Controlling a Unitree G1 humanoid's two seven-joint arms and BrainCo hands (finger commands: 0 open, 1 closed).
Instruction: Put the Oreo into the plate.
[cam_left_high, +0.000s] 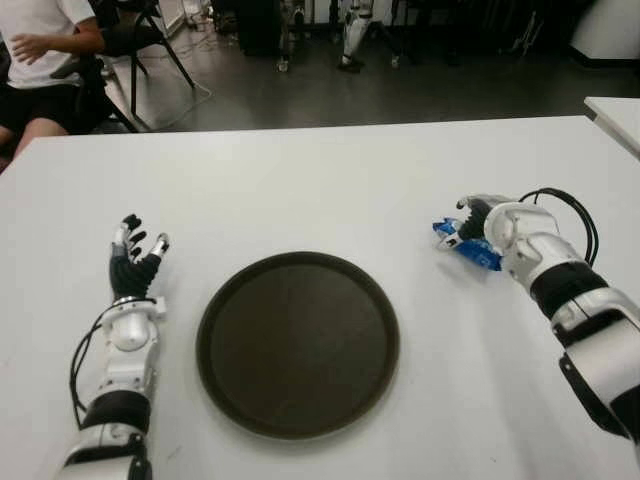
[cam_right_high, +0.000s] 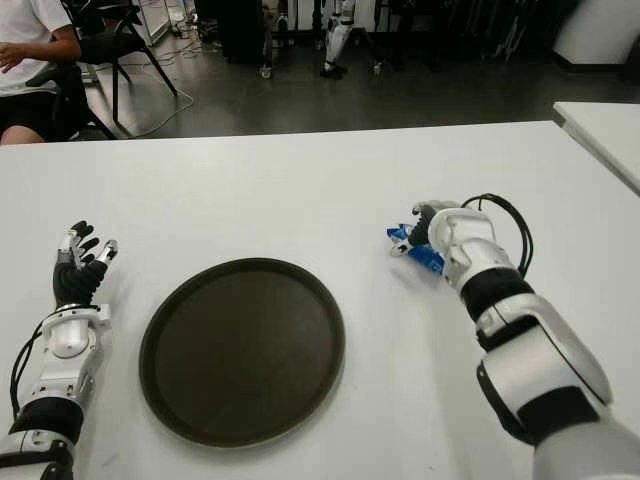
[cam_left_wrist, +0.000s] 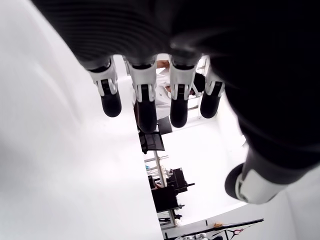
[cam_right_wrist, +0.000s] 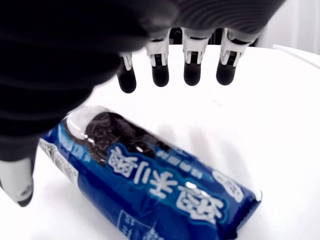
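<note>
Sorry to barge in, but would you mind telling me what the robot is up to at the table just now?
The robot's right hand is over a blue Oreo packet lying on the white table, to the right of the round dark brown plate. Its fingers are extended above the packet and not closed on it, so nothing is lifted yet. The plate holds nothing. The left hand shows to the left of the plate, fingers spread and holding nothing.

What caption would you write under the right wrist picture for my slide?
Right robot hand, fingers open, hovers over the blue Oreo pack lying on the white table.
</note>
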